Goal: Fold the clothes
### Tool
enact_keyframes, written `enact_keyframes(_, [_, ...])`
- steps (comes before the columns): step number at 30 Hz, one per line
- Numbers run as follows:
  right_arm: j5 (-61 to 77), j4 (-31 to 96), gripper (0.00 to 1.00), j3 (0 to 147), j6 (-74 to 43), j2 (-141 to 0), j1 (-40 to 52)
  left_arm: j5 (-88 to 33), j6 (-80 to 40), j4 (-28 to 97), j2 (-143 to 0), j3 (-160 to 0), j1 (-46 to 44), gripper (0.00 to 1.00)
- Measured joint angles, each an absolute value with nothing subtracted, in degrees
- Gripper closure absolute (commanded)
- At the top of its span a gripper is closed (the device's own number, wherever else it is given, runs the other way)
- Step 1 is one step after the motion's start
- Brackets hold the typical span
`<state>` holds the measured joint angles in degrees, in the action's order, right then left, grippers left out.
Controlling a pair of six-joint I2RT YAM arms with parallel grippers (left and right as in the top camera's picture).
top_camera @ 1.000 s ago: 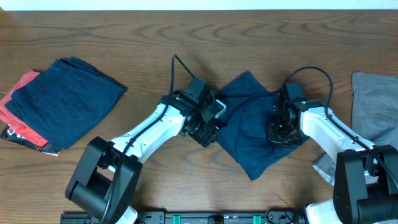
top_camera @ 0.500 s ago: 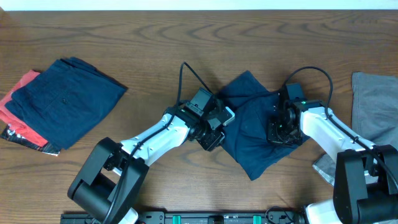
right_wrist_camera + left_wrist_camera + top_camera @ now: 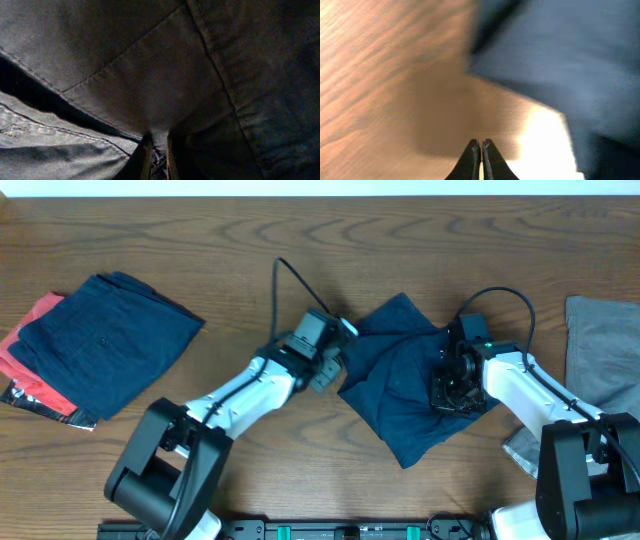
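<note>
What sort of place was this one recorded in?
Probably a lab bench for cloth folding: a wood-grain table, a left arm and right arm mounted at it, folded navy clothes and a grey garment.

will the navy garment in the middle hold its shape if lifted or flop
Probably flop: the navy garment lies crumpled in soft folds, so it would likely drape from the right gripper. Its stitched seams suggest sturdy woven cloth, likely not fragile.

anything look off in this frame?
Yes: the left fingers are shut on nothing, over bare table beside the navy garment, so that grasp looks like a miss. The garment itself lies crumpled and skewed mid-table. The right fingers pinch a fold of it, nothing odd there.
</note>
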<state>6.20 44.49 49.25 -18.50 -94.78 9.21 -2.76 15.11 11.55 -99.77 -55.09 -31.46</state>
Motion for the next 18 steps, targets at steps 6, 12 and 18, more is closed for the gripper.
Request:
enact_keyframes(6, [6.15, 44.47, 0.88, 49.25, -18.5, -94.78, 9.21, -10.83, 14.87, 18.79, -99.77, -55.05, -29.47, 0.53])
enact_keyframes(12, [5.96, 44.34, 0.87, 49.25, -18.55, -94.76, 9.19, -24.56, 14.79, 19.88, -99.77, -55.02, -29.85, 0.52])
enact_keyframes(18, [5.04, 45.25, 0.87, 49.28, -18.65, -94.74, 9.1, -32.82, 15.11, 20.16, -99.77, -55.02, -29.39, 0.5])
